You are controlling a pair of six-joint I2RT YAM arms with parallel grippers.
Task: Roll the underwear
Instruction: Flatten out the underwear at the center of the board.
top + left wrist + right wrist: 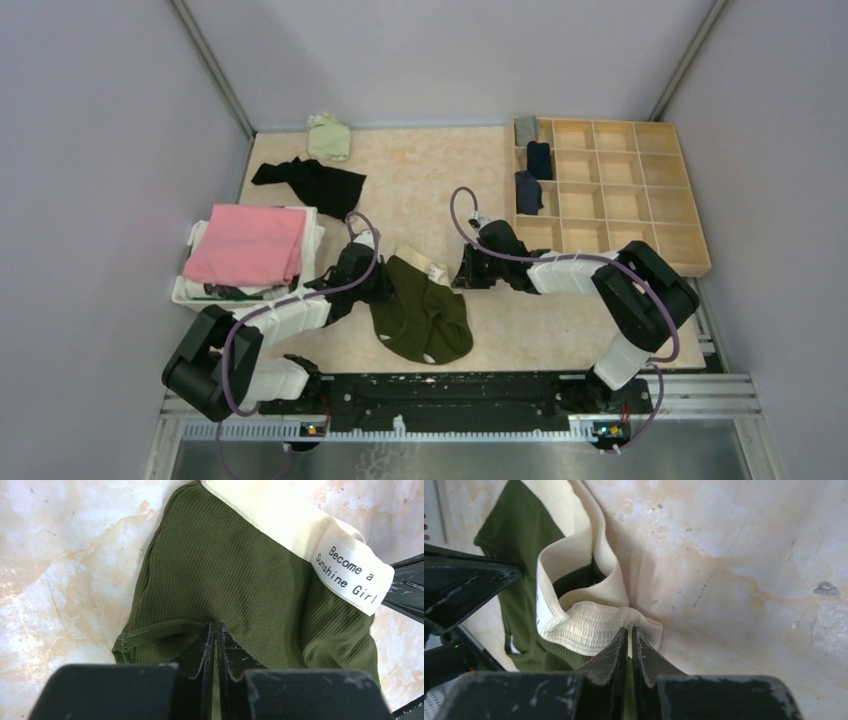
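Left end effector (pixel 215 630) clenched on olive underwear (pixel 420 310), right end effector (pixel 629 632) pinching its waistband (pixel 594 625)! Two o'clock tray (pixel 655 170) holds three rolls (pixel 538 160); nine o'clock basket (pixel 190 290), pink cloth (pixel 248 243).

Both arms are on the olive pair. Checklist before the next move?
1. Left gripper shut on the olive underwear, at its ribbed body: ok.
2. Right gripper shut on the cream waistband: ok.
3. Garment flat for rolling: not ok, the waistband is buckled into a loop by the right gripper.
4. Both fabric layers caught in each pinch: cannot tell.
5. Dark underwear lying apart from the olive pair: ok.
6. Free compartments in the wooden tray: ok, only three in its left column hold pieces.
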